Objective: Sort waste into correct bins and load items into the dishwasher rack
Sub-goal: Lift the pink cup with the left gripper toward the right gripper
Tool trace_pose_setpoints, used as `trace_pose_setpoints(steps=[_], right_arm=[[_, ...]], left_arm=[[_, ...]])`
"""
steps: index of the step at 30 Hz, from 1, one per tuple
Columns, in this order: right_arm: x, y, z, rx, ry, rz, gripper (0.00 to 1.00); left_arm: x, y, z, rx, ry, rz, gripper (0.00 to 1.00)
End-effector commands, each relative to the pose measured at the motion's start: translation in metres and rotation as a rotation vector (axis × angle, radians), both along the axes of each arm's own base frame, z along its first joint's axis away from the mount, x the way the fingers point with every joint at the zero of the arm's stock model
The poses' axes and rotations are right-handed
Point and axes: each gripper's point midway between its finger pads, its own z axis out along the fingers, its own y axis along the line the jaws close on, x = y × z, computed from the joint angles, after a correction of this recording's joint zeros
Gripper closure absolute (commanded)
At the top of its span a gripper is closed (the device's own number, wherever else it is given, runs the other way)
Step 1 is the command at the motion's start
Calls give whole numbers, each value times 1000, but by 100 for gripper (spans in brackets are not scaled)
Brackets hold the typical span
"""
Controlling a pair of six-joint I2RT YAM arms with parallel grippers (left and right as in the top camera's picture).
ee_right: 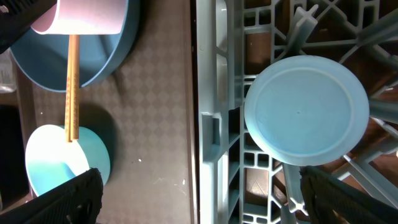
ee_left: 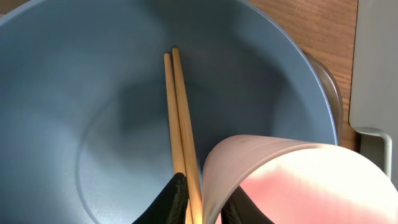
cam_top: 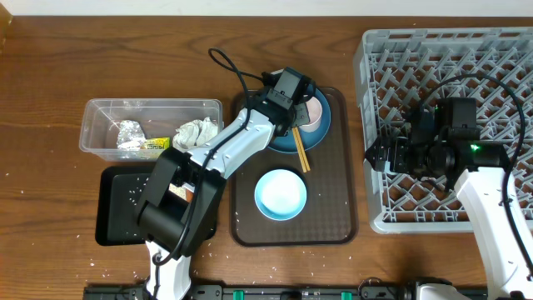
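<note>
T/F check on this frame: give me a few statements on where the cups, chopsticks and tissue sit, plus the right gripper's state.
1. The light blue cup sits in the rack. True.
2. The chopsticks lie in the clear tub. False: they rest on the dark blue plate, with their ends reaching out over the tray.
3. The right gripper is open above the rack. True.
4. The pink cup stands in the rack. False: it is on the dark blue plate, with the left gripper putting a finger on either side of its wall.
5. The tissue lies in the black tray. False: it is in the clear tub.
</note>
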Motion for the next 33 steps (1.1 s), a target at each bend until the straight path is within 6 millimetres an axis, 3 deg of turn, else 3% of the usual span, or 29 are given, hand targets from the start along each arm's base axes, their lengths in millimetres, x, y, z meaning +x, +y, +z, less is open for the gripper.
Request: trace_pose_setpoints(steps=[1,3,6,11,15,21,26,29,33], right_arm=[[3,2,3,13,0,-4,1],[3,2,2,13,0,-4,1],[3,2,3,13,0,-4,1],[3,2,3,13,-1,-4,1],[3,2,3,13,-1,-4,1],[3,2,3,13,0,-4,1],[3,2,6,12,-12,6,1],[5,8,26,48,-71,58,1],[1,27,77,158,-199,188,1]], left_arm=[[3,1,19,-26,-31,9,80],[4,-1,19,-31,-32,6,81],[7,-1,22,-40,-46,8,93],[12,0,32,-56,-73,15,94],[14,1,52,-78,-109,18,94],[7,-4,116,-190,-194,-103,94],[-26,4,182,-357,-207,-264,94],[-50,20,213,-445,-196,-353,94],[-82,43,242,-568,-155,-438,94]])
